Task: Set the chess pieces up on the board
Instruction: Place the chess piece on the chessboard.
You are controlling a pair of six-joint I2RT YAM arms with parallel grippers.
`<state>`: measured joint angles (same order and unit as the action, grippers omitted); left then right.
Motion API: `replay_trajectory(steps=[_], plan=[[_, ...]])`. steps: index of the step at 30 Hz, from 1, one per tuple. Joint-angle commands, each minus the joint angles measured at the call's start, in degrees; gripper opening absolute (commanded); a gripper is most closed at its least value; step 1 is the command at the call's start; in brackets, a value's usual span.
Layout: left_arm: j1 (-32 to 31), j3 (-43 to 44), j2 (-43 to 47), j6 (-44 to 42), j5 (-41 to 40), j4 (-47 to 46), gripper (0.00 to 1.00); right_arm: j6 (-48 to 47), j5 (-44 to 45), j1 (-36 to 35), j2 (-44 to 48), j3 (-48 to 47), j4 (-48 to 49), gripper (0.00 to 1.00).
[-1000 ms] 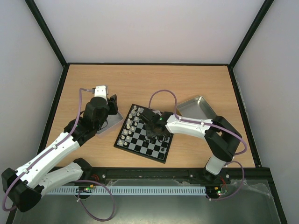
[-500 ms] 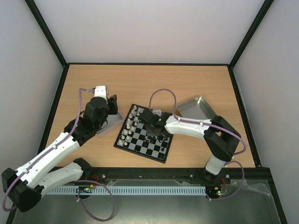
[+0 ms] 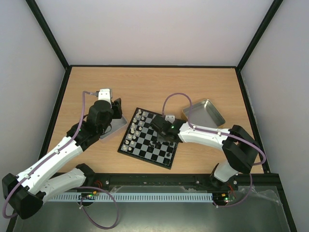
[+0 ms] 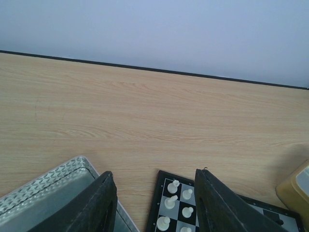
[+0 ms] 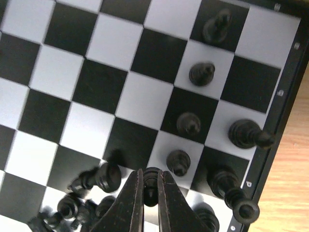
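Note:
The board (image 3: 144,158) lies at the table's middle, white chess pieces (image 3: 135,127) in its two left columns. My right gripper (image 3: 162,140) hangs over the board's right part. In the right wrist view it (image 5: 150,189) is shut on a small black piece (image 5: 151,178) held just above the squares. Black pieces (image 5: 188,123) stand in two rows by the frame, and several more (image 5: 97,178) lie tumbled at lower left. My left gripper (image 3: 116,108) is open and empty above the left tray; between its fingers (image 4: 214,200) the board's corner (image 4: 161,192) with white pieces (image 4: 172,186) shows.
A metal tray (image 3: 109,131) sits left of the board under my left arm, its rim (image 4: 54,175) low in the left wrist view. A second metal tray (image 3: 203,111) lies to the board's right. Black rails bound the wooden table.
My right gripper has closed on a black piece, and the right arm's elbow has swung out to the right. The left arm has not moved.

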<state>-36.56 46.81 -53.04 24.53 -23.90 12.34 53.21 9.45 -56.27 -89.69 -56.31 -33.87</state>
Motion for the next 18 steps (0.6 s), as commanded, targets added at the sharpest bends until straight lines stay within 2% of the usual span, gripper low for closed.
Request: replay_trajectory(steps=[1,18], plan=[[0.33,-0.83,-0.06,0.34,-0.04,-0.55,0.46,-0.08,-3.43,-0.25,0.37,2.13,-1.28,0.05],[0.33,-0.94,-0.3,0.51,0.08,-0.67,0.47,-2.02,-6.02,-0.31,-2.52,1.89,-4.31,0.12]])
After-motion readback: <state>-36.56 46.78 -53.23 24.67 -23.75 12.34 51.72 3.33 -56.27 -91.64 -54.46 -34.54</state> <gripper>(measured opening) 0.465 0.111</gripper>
